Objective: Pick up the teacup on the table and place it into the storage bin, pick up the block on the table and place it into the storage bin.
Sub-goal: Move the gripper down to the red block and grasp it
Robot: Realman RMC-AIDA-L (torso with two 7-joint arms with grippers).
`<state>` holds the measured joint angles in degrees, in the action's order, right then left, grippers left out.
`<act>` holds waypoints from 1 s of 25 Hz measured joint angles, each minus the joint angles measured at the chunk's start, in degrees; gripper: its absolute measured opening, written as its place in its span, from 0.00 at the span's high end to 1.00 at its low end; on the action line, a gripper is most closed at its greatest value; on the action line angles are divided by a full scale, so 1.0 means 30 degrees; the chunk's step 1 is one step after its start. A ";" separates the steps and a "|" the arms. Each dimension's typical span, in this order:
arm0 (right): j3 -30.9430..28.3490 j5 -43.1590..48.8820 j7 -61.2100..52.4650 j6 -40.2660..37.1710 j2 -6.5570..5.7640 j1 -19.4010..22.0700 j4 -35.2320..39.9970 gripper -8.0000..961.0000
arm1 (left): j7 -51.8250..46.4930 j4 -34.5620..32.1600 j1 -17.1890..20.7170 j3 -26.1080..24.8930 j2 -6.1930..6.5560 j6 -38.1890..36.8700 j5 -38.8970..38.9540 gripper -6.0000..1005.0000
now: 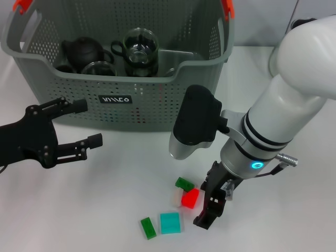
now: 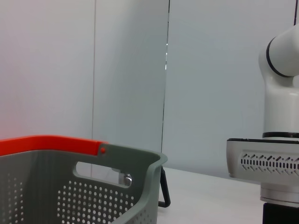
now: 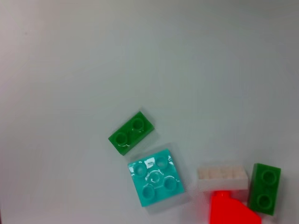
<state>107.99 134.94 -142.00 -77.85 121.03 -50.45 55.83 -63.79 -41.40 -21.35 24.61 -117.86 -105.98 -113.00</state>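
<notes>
The grey-green storage bin [image 1: 157,97] stands at the back of the table; its rim with an orange clip also fills the low corner of the left wrist view [image 2: 117,158]. A small glass teacup [image 1: 98,68] sits inside it. A red block [image 1: 190,198] lies among loose blocks near the table's front, and it looms close at the edge of the right wrist view [image 3: 231,211]. My right gripper [image 1: 206,212] points down right beside the red block, touching or nearly touching it. My left gripper [image 1: 89,122] hovers open and empty in front of the bin's left half.
In the bin are also a dark teapot [image 1: 84,51] and a glass pitcher [image 1: 139,48]. Around the red block lie a green block [image 1: 184,183], a white block [image 1: 176,197], a teal block [image 1: 170,222] and another green block [image 1: 148,228].
</notes>
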 joint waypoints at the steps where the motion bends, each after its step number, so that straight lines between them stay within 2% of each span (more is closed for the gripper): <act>1: 0.0007 -0.0056 -0.0002 0.0009 -0.0001 0.0000 -0.0001 0.09 | 0.0000 0.0001 0.0000 -0.0003 0.0001 0.0000 0.0007 0.16; 16: 0.0925 -0.0541 -0.0730 0.1033 0.0077 -0.0208 0.0051 0.09 | 0.0248 0.0001 0.0051 -0.0030 0.0000 -0.0002 -0.0011 0.16; 25: 0.0948 -0.0539 -0.0831 0.1069 0.0088 -0.0234 0.0129 0.16 | 0.0287 0.0001 0.0081 -0.0060 0.0000 -0.0004 -0.0035 0.16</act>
<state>110.83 133.33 -144.49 -74.64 121.29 -51.15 56.21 -62.93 -41.39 -21.11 24.43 -117.86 -105.99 -113.11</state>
